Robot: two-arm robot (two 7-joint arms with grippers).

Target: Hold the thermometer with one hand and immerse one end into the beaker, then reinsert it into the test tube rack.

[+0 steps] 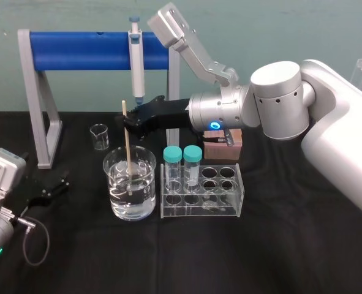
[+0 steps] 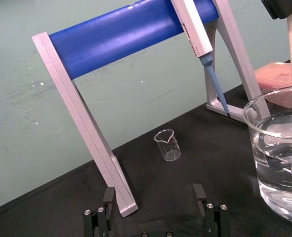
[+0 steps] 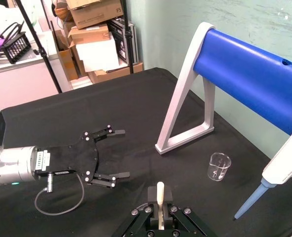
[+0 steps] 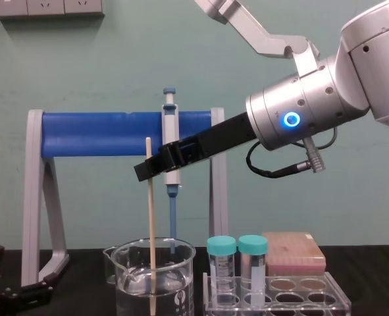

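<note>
**Thermometer dips into beaker.** The right gripper (image 1: 131, 120), reaching in from the right of the head view to just above centre, is clamped on the upper part of the thermometer (image 1: 127, 150), whose top pokes up just past the grip. The rod stands almost upright, its lower end under the water in the beaker (image 1: 145, 202), left of centre on the black table (image 1: 279, 245). In the chest view the rod runs from the gripper at middle left down into the glass at the bottom edge.

Just right of the beaker stands the rack (image 1: 223, 209), with two teal-capped tubes (image 1: 173, 153) upright in its left-hand holes. A pink box (image 1: 225, 149) sits behind the rack. At upper left a blue-barred stand (image 1: 82, 52) carries a pipette (image 1: 135, 61) hanging tip down, and a small beaker (image 1: 99, 136) stands below the bar, beyond the large one.

The left gripper (image 1: 53, 188) is held just above the table at lower left of the head view, its claw spread wide, well apart from the beaker.
</note>
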